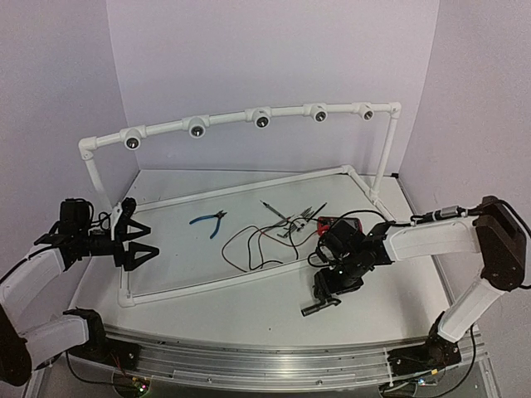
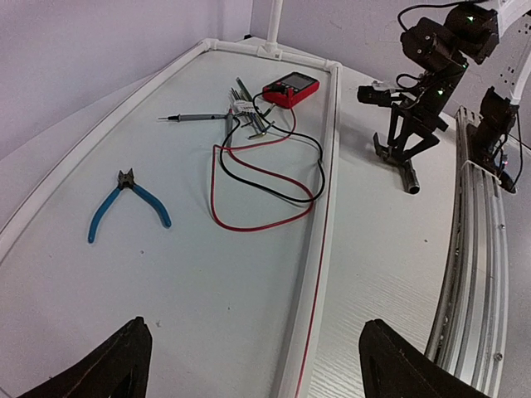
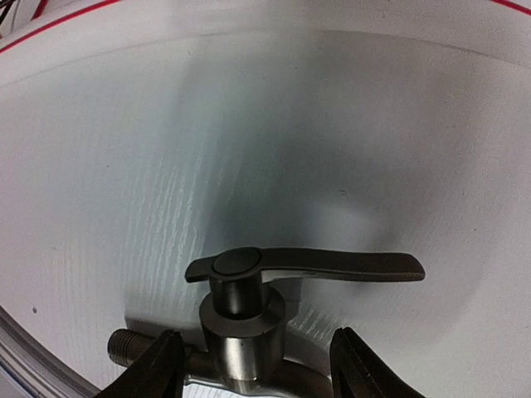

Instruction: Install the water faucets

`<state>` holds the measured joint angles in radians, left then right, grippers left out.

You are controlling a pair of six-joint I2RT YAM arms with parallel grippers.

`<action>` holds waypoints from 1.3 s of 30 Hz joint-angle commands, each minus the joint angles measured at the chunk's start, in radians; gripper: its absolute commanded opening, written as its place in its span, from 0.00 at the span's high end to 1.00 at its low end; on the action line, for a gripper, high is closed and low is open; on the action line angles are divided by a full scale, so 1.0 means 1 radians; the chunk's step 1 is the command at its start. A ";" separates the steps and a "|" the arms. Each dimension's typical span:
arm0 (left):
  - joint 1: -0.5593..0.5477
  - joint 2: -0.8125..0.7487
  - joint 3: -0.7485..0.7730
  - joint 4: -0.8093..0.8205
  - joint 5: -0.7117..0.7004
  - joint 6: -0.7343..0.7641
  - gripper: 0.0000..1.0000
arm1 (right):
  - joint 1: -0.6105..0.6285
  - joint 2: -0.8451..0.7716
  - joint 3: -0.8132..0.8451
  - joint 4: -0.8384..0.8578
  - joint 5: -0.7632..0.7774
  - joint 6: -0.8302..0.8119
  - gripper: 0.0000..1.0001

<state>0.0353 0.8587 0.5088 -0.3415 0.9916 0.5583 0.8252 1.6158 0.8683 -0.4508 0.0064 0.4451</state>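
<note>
The dark metal water faucet lies on the table in front of the white pipe frame, lever handle up. In the right wrist view the faucet sits between my fingers, with a gap showing on the right side. My right gripper is open and straddles it from above; the gripper and faucet also show in the left wrist view. My left gripper is open and empty at the frame's left end, above the table. Several round white pipe sockets line the raised back rail.
Blue-handled pliers lie inside the frame on the left. A red multimeter with red and black leads and probes lies at centre right. The frame's front rail runs between the two grippers. A metal rail lines the near edge.
</note>
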 commanded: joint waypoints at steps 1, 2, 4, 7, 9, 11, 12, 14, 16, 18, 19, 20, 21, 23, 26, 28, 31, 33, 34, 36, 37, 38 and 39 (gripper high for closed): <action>-0.006 0.009 0.061 -0.009 0.008 0.017 0.12 | 0.000 0.045 0.031 0.042 0.067 0.070 0.43; -0.006 0.010 0.063 -0.010 0.009 0.016 0.12 | 0.002 0.054 0.033 0.051 0.069 0.076 0.45; -0.006 0.011 0.065 -0.006 0.012 0.006 0.12 | 0.007 0.075 0.033 0.065 0.070 0.091 0.50; -0.009 0.014 0.071 0.005 0.013 -0.012 0.12 | 0.016 0.094 0.031 0.079 0.080 0.099 0.58; -0.013 0.014 0.078 0.009 0.012 -0.023 0.13 | 0.022 0.094 0.032 0.080 0.098 0.101 0.65; -0.019 0.015 0.089 0.009 0.016 -0.038 0.13 | 0.024 0.081 0.036 0.080 0.108 0.091 0.74; -0.023 0.014 0.095 0.010 0.018 -0.050 0.14 | 0.024 0.066 0.039 0.080 0.113 0.082 0.78; -0.031 0.010 0.113 0.007 0.026 -0.078 0.16 | 0.025 0.028 0.043 0.080 0.126 0.067 0.87; -0.049 0.003 0.139 -0.013 0.033 -0.088 0.17 | 0.029 -0.026 0.055 0.080 0.148 0.052 0.96; -0.084 -0.008 0.165 -0.038 0.028 -0.090 0.19 | 0.039 -0.088 0.074 0.079 0.175 0.040 1.00; -0.095 -0.010 0.182 -0.054 0.023 -0.090 0.19 | 0.047 -0.126 0.093 0.080 0.204 0.030 1.00; -0.110 -0.012 0.196 -0.063 0.021 -0.094 0.19 | 0.066 -0.162 0.112 0.080 0.234 0.014 1.00; -0.121 -0.011 0.215 -0.073 0.019 -0.099 0.19 | 0.085 -0.187 0.145 0.080 0.294 -0.002 1.00; -0.150 -0.001 0.250 -0.075 0.004 -0.130 0.19 | 0.124 -0.217 0.222 0.088 0.401 -0.027 1.00; -0.221 0.045 0.333 -0.061 -0.030 -0.213 0.20 | 0.189 -0.203 0.368 0.151 0.542 -0.086 1.00; -0.284 0.085 0.402 -0.076 -0.044 -0.241 0.20 | 0.238 -0.172 0.451 0.234 0.602 -0.149 1.00; -0.381 0.152 0.536 -0.110 -0.071 -0.254 0.20 | 0.296 -0.101 0.572 0.380 0.658 -0.260 1.00; -0.424 0.215 0.628 -0.133 -0.090 -0.255 0.19 | 0.312 -0.044 0.659 0.433 0.655 -0.298 1.00; -0.436 0.245 0.687 -0.142 -0.101 -0.259 0.19 | 0.320 -0.021 0.693 0.461 0.642 -0.313 1.00; -0.464 0.303 0.771 -0.142 -0.139 -0.269 0.19 | 0.332 0.031 0.755 0.508 0.612 -0.350 1.00; -0.488 0.326 0.803 -0.134 -0.168 -0.275 0.20 | 0.338 0.052 0.780 0.526 0.599 -0.367 1.00; -0.510 0.344 0.827 -0.125 -0.202 -0.280 0.20 | 0.343 0.067 0.800 0.539 0.590 -0.378 1.00; -0.530 0.357 0.844 -0.119 -0.232 -0.283 0.22 | 0.346 0.076 0.815 0.546 0.584 -0.381 1.00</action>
<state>-0.4311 1.1574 1.2364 -0.4686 0.8808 0.3109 1.1576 1.6335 1.5959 -0.0400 0.5879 0.1571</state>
